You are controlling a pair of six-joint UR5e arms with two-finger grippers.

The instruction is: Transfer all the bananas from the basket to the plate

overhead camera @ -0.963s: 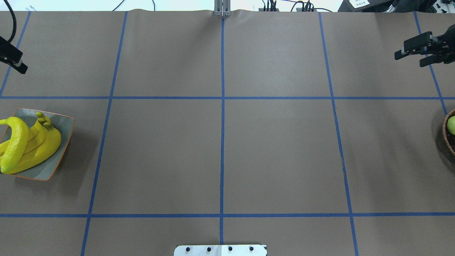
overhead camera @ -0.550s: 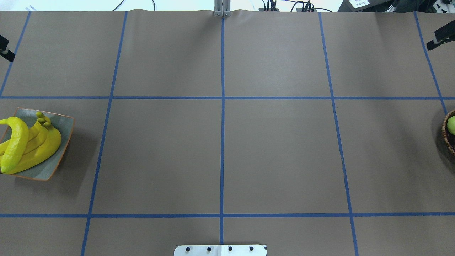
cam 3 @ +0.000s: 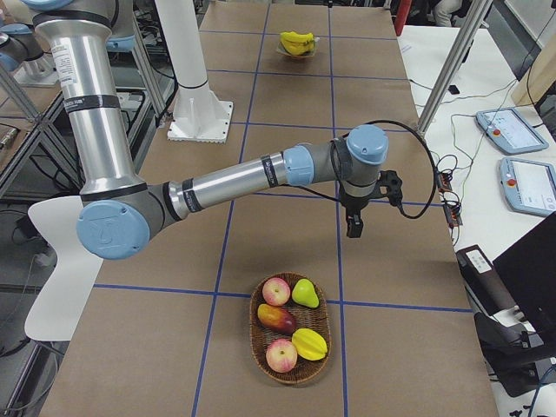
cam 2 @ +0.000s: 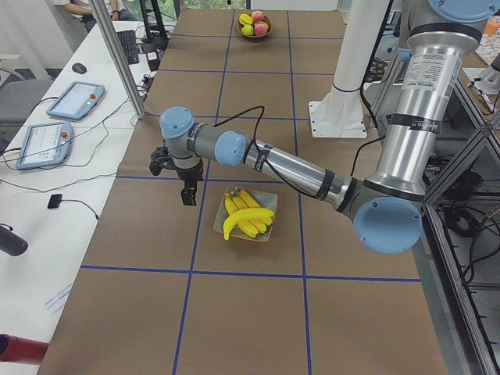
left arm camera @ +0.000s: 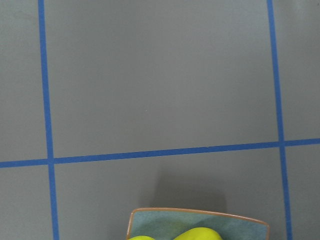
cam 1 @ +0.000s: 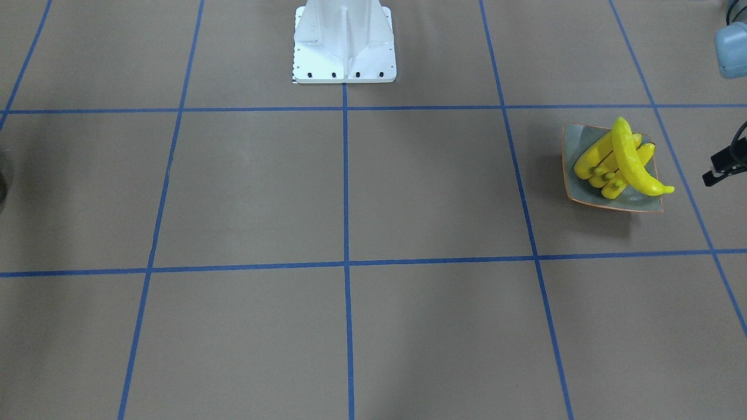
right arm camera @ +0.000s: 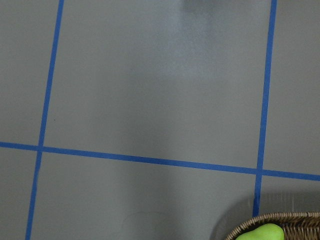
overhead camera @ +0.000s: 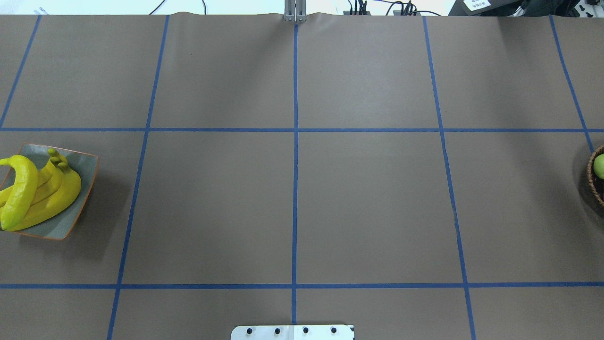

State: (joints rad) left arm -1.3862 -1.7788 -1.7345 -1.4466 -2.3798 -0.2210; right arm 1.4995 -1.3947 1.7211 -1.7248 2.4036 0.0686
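Several yellow bananas [overhead camera: 40,191] lie stacked on the square grey-green plate [overhead camera: 87,163] at the table's left edge; they also show in the front view [cam 1: 620,160] and in the left side view [cam 2: 248,216]. The left wrist view shows the plate's rim [left arm camera: 200,219] and a banana top [left arm camera: 200,234]. My left gripper [cam 2: 188,197] hangs above the table beside the plate, apart from it; only a dark piece [cam 1: 722,166] shows in the front view, and I cannot tell its state. My right gripper [cam 3: 354,228] hangs above the table beyond the basket [cam 3: 291,334]; I cannot tell its state.
The wicker basket holds apples [cam 3: 276,290], a green pear [cam 3: 303,294] and a yellow fruit [cam 3: 310,344]; I see no banana in it. Its edge shows at the overhead view's right [overhead camera: 595,182]. The white robot base [cam 1: 344,44] stands at the table's near middle.
Both grippers have moved outward and left the overhead view, the left off its left edge, the right off its right edge. The bananas and plate have not moved.
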